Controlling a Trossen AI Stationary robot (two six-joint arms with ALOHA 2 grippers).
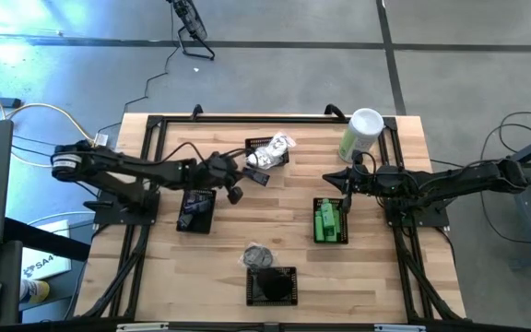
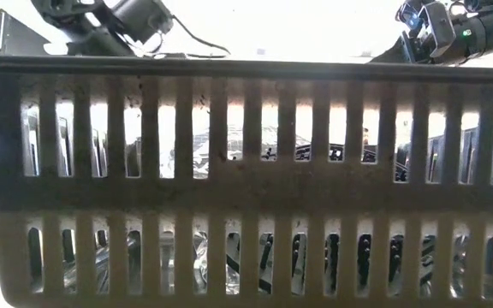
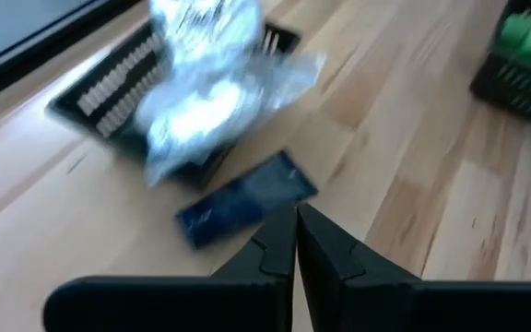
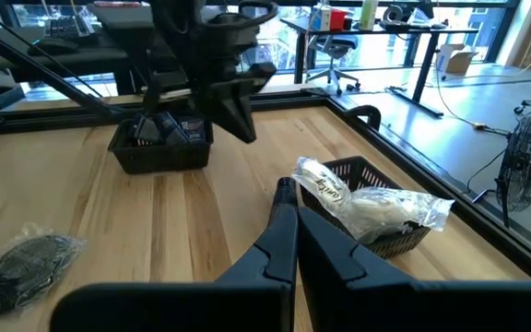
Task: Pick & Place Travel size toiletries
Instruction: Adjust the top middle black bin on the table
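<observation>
Black mesh baskets sort the toiletries by type, as I read it. Green bottles sit in the basket under the right arm. White crinkly packets overflow the basket at the far edge, spilling over its rim. Dark tubes are in the basket on the left. The near basket looks dark inside; contents can't be made out. A dark round bagged piece lies loose on the table just beyond it, so probably not yet placed.

One small blue packet is held in the left gripper above the table just beside the packet basket, outside any basket.

Left gripper reaches in from the left, arm stretched over the table, tip hanging between the dark-tube basket and the packet basket. Jaws pinched together, holding the blue packet.

Right gripper is extended from the right, hovering at the far edge of the green-bottle basket, near the tall pale-green canister. Jaws closed, empty.

Low view is blocked by a basket wall.
</observation>
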